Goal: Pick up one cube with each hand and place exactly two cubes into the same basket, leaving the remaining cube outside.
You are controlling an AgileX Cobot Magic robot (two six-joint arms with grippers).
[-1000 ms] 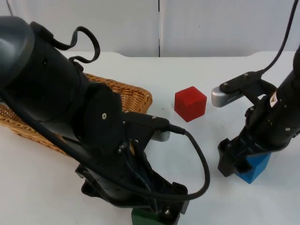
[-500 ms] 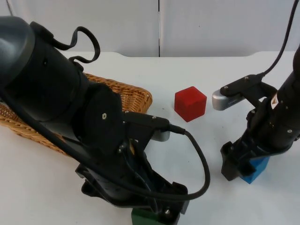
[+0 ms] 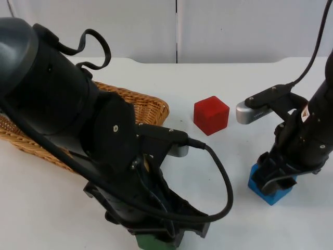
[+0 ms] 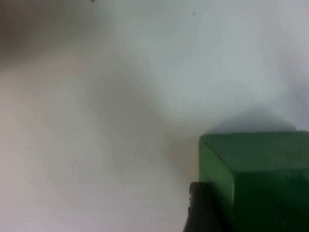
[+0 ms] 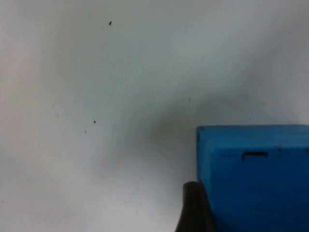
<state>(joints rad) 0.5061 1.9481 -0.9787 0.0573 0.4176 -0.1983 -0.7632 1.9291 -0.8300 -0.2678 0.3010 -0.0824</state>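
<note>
At the table's front edge a green cube peeks out from under my left gripper, which is shut on it. In the left wrist view a black fingertip presses the green cube's side. On the right, my right gripper is shut on a blue cube; its fingertip lies against the blue cube's face. I cannot tell whether either cube is off the table. A red cube stands alone mid-table. The wicker basket lies at the left, largely hidden by the left arm.
The grey partition wall closes the table's far side. The left arm's bulky body hangs over the basket and the table's left half. White table lies open behind the red cube.
The right gripper's fingers have closed in on the blue cube, which shifted slightly left. The left gripper tightened around the green cube, which now shows a little further left.
</note>
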